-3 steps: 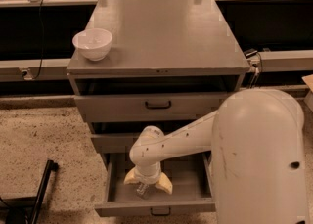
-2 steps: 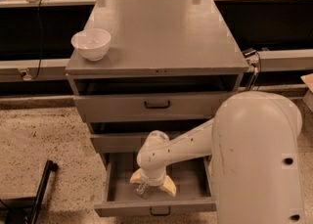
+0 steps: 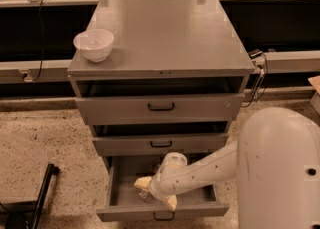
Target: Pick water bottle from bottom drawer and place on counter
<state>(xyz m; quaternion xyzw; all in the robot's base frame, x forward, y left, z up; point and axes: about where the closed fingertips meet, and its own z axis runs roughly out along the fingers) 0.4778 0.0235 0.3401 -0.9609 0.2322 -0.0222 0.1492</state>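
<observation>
Now the hand has twisted lower inside the open bottom drawer, fingers apart beside the bottle lying there; a grasp looks close; nothing is lifted yet.

The small clear plastic water bottle lies on the floor of the bottom drawer – the lowest, deepest grey metal drawer, pulled open, black handle at its front. Only a glimpse of the bottle shows beside the white gripper, which reaches into the drawer with tan fingers spread. The flat grey metal counter tops the cabinet.
</observation>
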